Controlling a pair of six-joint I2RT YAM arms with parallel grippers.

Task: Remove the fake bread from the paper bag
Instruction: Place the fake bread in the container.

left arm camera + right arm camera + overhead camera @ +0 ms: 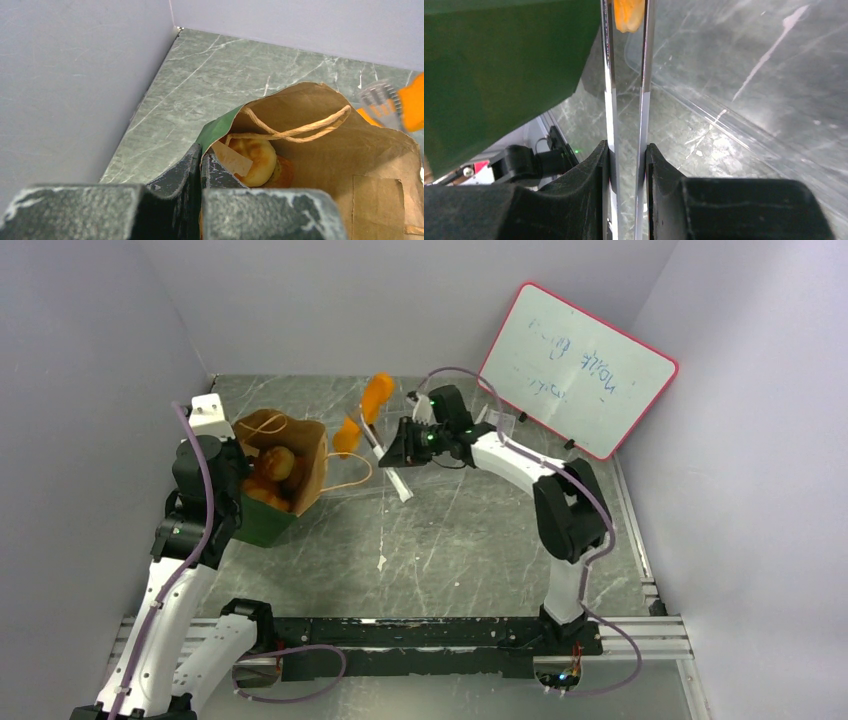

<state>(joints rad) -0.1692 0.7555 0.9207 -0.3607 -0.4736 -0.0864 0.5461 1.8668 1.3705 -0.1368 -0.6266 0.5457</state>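
Grippers both closed: left gripper [201,156] on paper bag [325,150] rim, right gripper [626,150] on tongs [609,100] pinching fake bread [377,395] loaf, long axis near-to-far.

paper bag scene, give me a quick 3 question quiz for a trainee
1. True or false: the left gripper is shut on the rim of the paper bag.
2. What does the right gripper hold? A) a bag handle B) metal tongs C) nothing
3. Fill in: the orange piece of fake bread pinched in the tongs' tips is ____ the bag (inside or outside).

Key: 1 true; 2 B; 3 outside
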